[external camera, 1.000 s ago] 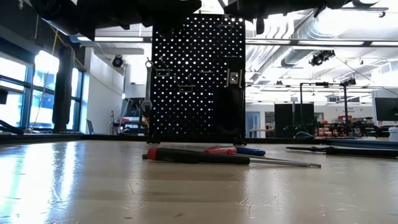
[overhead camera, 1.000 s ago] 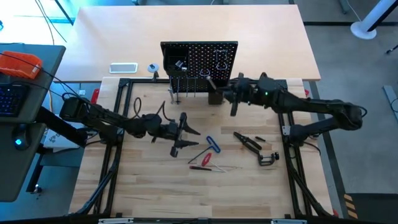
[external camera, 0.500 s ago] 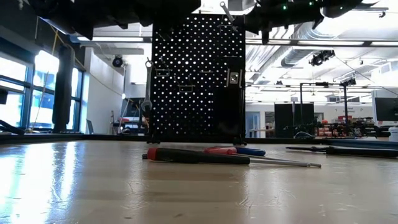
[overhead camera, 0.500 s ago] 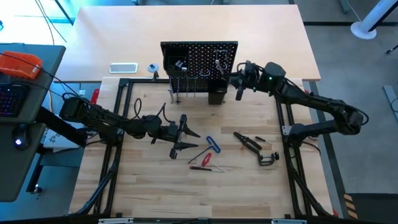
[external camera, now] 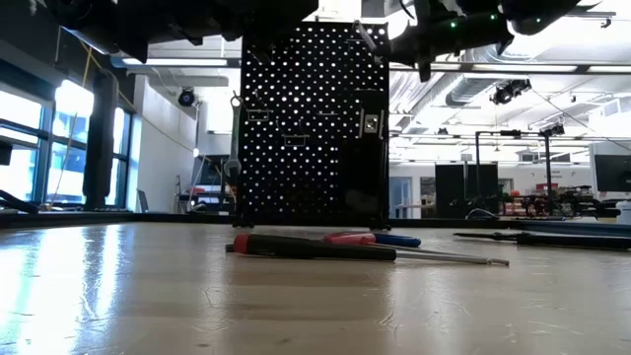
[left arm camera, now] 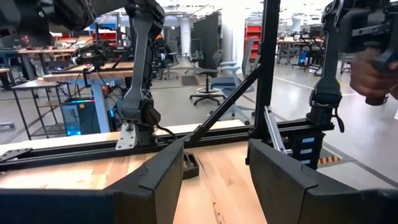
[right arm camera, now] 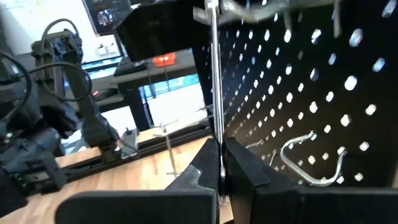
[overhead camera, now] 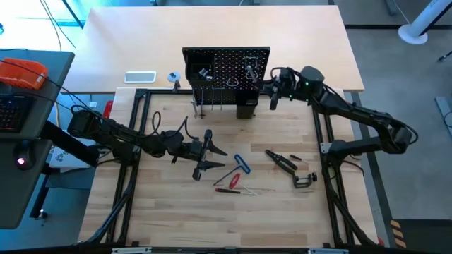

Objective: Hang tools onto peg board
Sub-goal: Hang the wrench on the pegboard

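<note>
Wrench [right arm camera: 213, 93]: slim steel bar, stiff, light, likely slippery; best held low on the shank, ring end free. Pinched in right gripper [overhead camera: 273, 99] jaws at peg board [overhead camera: 226, 67] far right edge, by a hook [right arm camera: 311, 163]. Left gripper [overhead camera: 207, 153] mid-surface, jaws part-open, empty.

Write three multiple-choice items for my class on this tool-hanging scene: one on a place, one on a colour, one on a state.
1. Where is the right claw?
A. Beside the peg board's right edge
B. Over the clamp
C. Off the table

2. What colour is the handle of the screwdriver?
A. Green
B. Red
C. Yellow

3. How is the left claw?
A. Gripping pliers
B. Open and empty
C. Shut on a wrench

Answers: 1 A, the high view shows it there. 2 B, red shows from above. 3 B, its fingers stand apart with nothing between.
</note>
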`<state>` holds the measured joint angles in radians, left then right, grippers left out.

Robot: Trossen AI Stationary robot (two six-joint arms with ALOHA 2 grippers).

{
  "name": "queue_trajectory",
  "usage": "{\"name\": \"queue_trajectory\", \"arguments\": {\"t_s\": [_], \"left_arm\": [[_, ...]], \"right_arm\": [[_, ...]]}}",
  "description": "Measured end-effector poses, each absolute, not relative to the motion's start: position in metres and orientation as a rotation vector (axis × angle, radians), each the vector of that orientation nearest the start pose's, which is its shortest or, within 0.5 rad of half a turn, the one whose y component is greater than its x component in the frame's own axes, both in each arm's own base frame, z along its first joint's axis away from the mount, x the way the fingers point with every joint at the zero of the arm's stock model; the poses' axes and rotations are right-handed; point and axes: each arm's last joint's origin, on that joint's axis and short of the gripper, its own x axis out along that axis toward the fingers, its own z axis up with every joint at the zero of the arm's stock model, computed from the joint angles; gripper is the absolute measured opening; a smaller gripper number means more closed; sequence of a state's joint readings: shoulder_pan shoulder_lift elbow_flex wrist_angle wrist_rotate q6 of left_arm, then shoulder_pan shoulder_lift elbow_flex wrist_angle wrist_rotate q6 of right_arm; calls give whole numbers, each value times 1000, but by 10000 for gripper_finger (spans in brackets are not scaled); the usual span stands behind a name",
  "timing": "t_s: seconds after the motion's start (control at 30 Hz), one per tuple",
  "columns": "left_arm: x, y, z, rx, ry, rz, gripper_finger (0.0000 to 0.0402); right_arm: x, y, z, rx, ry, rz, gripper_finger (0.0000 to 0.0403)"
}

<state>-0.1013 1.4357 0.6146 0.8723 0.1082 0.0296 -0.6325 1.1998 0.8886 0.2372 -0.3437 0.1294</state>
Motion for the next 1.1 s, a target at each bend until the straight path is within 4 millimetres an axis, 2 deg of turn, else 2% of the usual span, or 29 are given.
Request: {"name": "queue_trajectory", "arguments": {"t_s": [0.23, 0.5, 1.1], "left_arm": [[290, -32, 232, 29, -59, -203, 172], [290, -32, 232, 28, -55, -202, 172], [290, -32, 232, 48, -59, -194, 172]], "right_arm": [[229, -156, 319, 172, 59, -272, 4], [227, -154, 327, 136, 0, -287, 4], [230, -147, 326, 125, 27, -239, 3]]}}
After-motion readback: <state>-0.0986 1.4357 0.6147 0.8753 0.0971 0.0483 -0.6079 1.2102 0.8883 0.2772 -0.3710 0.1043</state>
